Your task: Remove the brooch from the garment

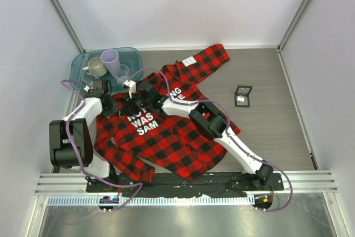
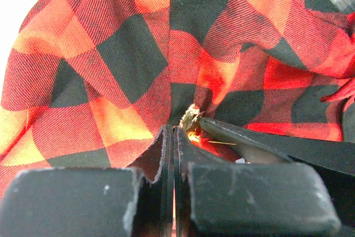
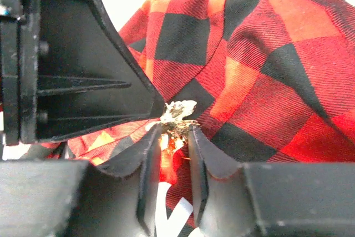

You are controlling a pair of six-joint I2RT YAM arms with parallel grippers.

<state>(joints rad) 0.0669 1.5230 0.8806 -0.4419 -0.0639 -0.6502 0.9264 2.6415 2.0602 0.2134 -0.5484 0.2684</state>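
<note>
The garment (image 1: 172, 137) is a red-and-black plaid shirt with white lettering, spread across the middle of the table. Both grippers meet on its chest, just above the letters. The brooch (image 3: 178, 112), a tiny spiky gold pin, sits between the fingertips of my right gripper (image 3: 176, 129), which is slightly open. In the left wrist view the brooch (image 2: 191, 119) lies just beyond my left gripper (image 2: 174, 131), which is shut on a fold of plaid cloth. The right gripper's finger (image 2: 266, 142) reaches in beside it. In the top view the brooch shows as a gold speck between the grippers.
A teal tray (image 1: 132, 54) at the back left holds a mug (image 1: 99, 66), a purple cup (image 1: 110, 58) and a clear glass. A small black square box (image 1: 243, 95) lies on the table to the right of the shirt. Grey walls close in the table.
</note>
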